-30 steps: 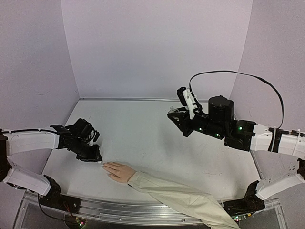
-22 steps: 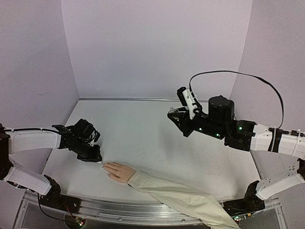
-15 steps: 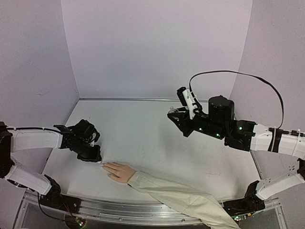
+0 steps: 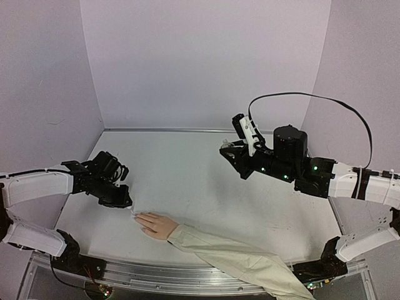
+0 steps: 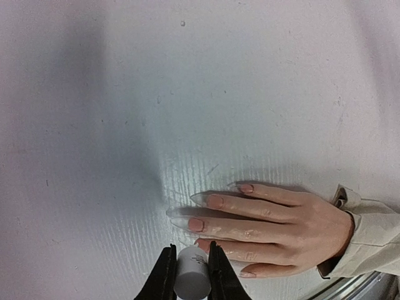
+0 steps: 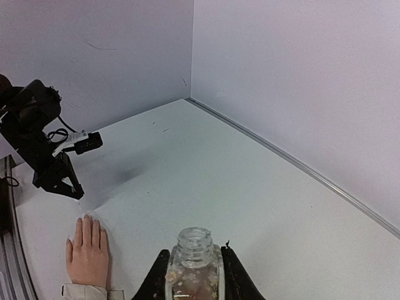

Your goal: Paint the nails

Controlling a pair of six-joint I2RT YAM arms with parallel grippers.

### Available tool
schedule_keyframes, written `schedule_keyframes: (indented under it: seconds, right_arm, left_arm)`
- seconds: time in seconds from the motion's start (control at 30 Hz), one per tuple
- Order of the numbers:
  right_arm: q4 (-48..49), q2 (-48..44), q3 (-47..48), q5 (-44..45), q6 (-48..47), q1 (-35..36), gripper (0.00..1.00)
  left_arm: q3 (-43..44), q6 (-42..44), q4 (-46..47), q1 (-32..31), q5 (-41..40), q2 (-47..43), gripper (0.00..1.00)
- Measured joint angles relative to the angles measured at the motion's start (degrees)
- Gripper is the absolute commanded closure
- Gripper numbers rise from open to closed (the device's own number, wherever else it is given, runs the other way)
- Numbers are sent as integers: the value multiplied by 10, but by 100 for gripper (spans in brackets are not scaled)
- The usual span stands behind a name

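My left arm reached in low from the left edge of the table, wrist tipped down, my left gripper clamped on a white cap just beside the nails of the mannequin hand, which lay palm down near the near edge. My right arm hung raised over the right side, my right gripper clenched round an open clear bottle.

Nails indistinct overhead; bottle base off-frame.
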Motion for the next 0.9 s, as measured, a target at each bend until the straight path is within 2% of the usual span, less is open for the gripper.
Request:
schedule_keyframes:
  seconds: [0.3, 0.9]
  right_arm:
    - [0, 0, 0, 0, 0, 0, 100]
    - [0, -2, 0, 0, 0, 0, 100]
  left_arm:
    - [2, -1, -3, -3, 36, 2, 100]
    - [2, -2, 4, -9, 36, 33, 100]
